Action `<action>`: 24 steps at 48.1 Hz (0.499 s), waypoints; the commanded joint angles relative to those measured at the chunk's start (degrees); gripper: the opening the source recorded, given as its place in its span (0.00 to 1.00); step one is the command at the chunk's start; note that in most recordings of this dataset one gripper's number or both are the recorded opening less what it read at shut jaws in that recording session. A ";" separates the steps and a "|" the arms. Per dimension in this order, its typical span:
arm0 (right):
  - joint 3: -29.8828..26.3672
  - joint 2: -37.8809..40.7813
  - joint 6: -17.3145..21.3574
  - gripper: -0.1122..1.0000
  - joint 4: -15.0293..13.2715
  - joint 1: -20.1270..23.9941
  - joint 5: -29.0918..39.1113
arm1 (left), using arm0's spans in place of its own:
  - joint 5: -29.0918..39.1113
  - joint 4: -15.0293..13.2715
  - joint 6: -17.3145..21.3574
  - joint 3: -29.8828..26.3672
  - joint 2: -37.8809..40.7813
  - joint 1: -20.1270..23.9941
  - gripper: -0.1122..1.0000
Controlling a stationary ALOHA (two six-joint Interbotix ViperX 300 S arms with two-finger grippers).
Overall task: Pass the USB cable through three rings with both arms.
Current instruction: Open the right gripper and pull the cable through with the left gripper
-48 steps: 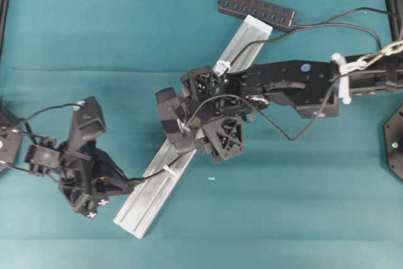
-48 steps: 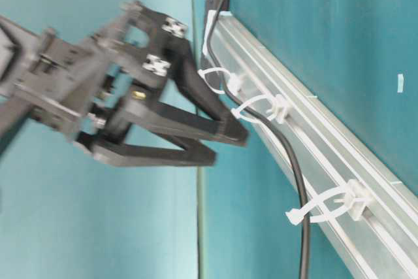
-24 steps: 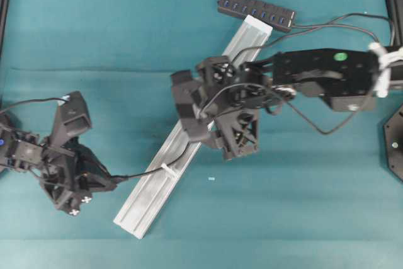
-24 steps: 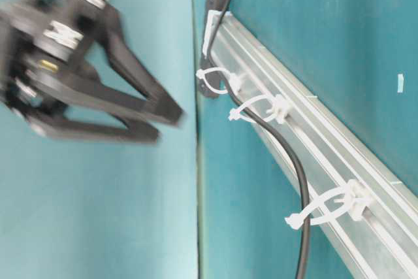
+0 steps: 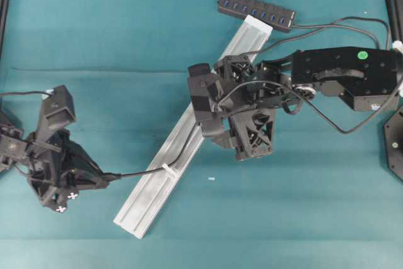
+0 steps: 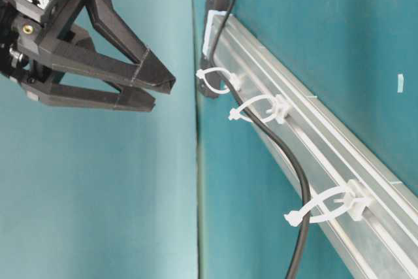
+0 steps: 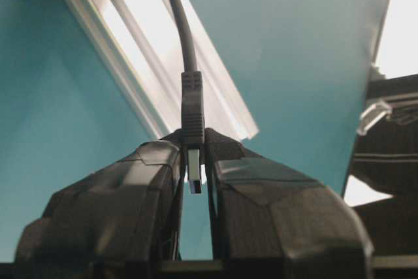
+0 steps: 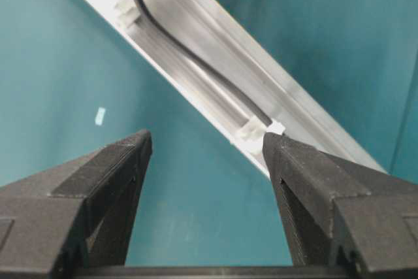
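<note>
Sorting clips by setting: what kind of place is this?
Probably a robotics lab test bench: a teal mat, an aluminium rail with ring clips, and two black grippers, left and right.

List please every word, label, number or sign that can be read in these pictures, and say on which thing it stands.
None: no readable word, brand, number or sign shows in any view.
USB cable: its plug shows no marking.
Black hub: its ports carry no legible label.
Aluminium rail: blank.
Right arm: a green dot, no text.
Small pale scrap on the table: too small to read.
</note>
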 commanded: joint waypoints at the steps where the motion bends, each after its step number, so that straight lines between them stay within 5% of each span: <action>1: -0.35 -0.35 0.53 0.81 -0.09 0.18 -0.62 | -0.26 0.18 0.09 -0.62 -3.52 -0.26 0.18; 24: -0.44 -0.18 0.53 0.81 0.00 0.18 -3.52 | -0.26 0.09 0.09 -0.97 -3.78 0.00 0.18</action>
